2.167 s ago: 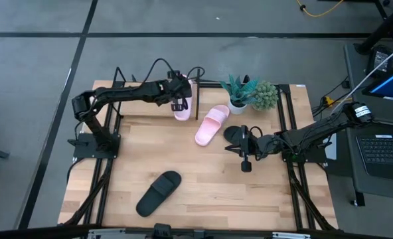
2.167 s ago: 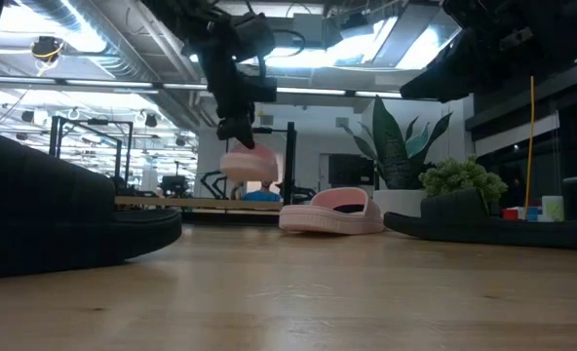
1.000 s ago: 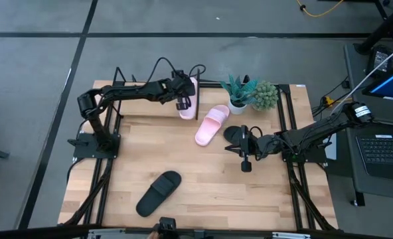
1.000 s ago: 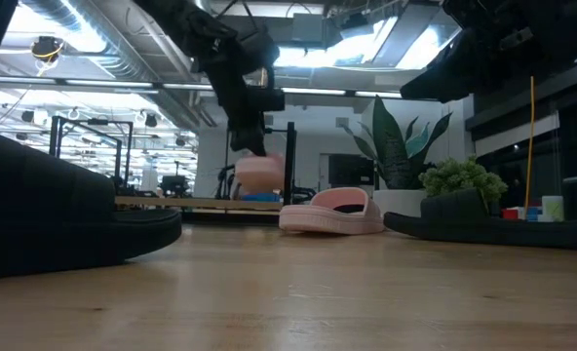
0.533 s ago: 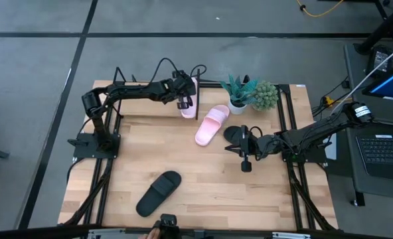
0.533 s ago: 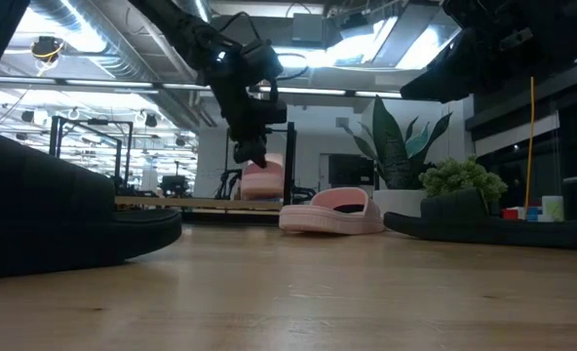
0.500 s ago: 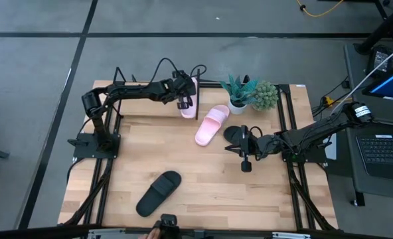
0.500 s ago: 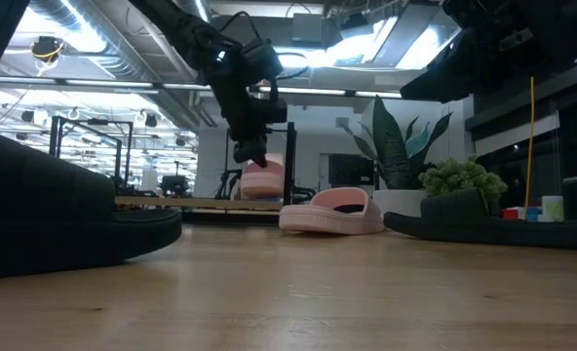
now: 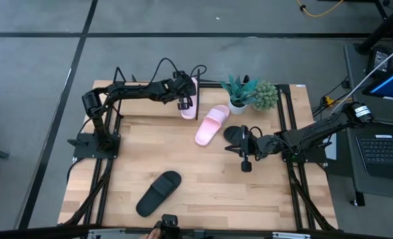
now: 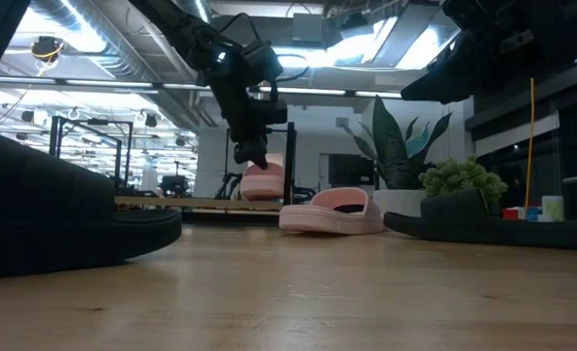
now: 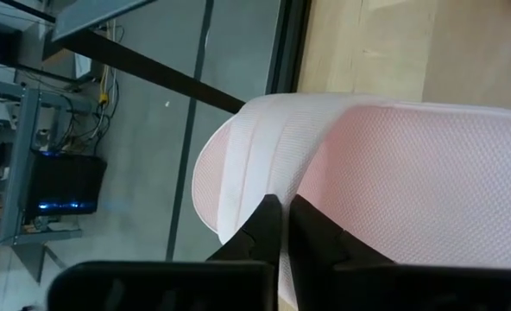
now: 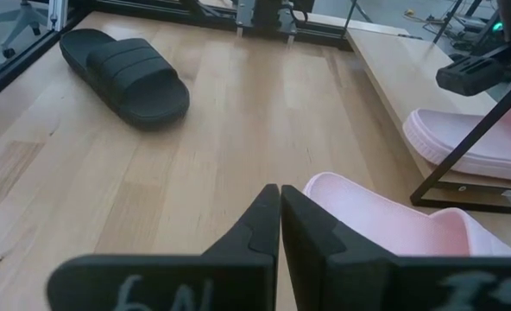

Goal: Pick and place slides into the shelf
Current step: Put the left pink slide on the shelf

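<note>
Progress: about one of four slides handled. Left gripper (image 9: 183,104), fingers pinched together on the light pink slide sandal (image 9: 188,99), holds it at the right end of the low black metal-rod shelf (image 9: 154,91); whether it rests on the light wooden base I cannot tell.

Remaining, left to right: matte black slide sandal (image 9: 158,193) near the front edge, second light pink sandal (image 9: 212,125) mid-table, second black sandal (image 9: 234,134) just beside the idle right gripper (image 9: 245,157), whose fingers are closed on nothing.

Surface: pale wooden tabletop (image 9: 203,179), two potted green plants (image 9: 251,93) at the back. Room: grey floor, bright ceiling lights.
</note>
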`<state>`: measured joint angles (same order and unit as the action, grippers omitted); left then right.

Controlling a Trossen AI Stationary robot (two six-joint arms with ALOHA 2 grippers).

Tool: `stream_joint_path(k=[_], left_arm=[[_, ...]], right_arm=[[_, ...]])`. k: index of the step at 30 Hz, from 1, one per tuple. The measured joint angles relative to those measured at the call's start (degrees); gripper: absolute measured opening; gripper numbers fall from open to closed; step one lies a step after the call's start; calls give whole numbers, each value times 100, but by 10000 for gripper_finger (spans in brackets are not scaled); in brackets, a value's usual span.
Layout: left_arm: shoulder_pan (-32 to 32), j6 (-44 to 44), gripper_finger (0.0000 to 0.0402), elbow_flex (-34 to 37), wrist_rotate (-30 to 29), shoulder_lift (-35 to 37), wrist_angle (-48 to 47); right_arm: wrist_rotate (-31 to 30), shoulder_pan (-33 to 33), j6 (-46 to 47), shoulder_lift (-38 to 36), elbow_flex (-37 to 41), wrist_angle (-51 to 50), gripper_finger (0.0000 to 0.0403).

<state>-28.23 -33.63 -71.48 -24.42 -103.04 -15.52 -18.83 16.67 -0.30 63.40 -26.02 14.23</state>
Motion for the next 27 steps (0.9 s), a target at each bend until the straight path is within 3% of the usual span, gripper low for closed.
stream_joint_path(k=[27], left_arm=[[81,30,132,-2,-46,-4,-44]], right_arm=[[0,0,4,0,0,1,17]])
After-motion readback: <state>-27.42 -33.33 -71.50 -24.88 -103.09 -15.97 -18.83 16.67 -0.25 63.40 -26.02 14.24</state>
